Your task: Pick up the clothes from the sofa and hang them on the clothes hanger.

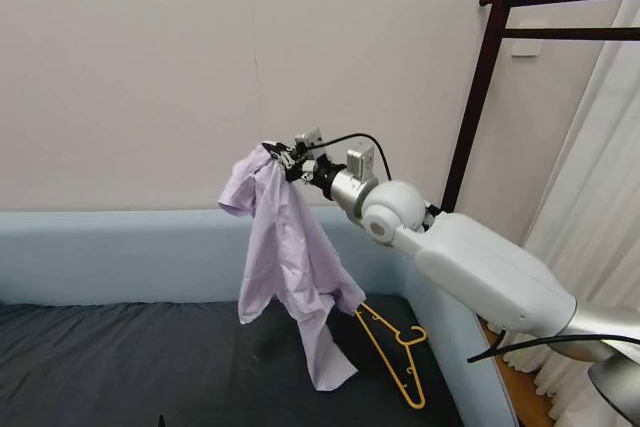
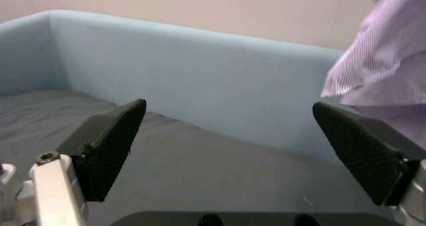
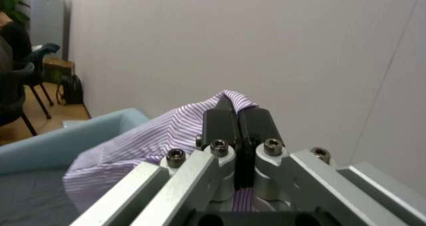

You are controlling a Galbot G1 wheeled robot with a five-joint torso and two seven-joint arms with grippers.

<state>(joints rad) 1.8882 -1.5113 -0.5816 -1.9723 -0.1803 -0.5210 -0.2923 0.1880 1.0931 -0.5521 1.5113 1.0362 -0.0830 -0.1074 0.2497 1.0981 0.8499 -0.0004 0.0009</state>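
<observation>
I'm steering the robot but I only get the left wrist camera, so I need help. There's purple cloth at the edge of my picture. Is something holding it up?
Observer: Yes, the right gripper is shut on the purple shirt, pinching it near its top.
Operator: Is it all the way up? My left gripper is open over the seat.
Observer: Its top is lifted above the sofa back. I can't tell whether its lowest end touches the seat.
Operator: Is there a hanger anywhere?
Observer: A yellow hanger lies on the seat beside the shirt's lower end.
</observation>
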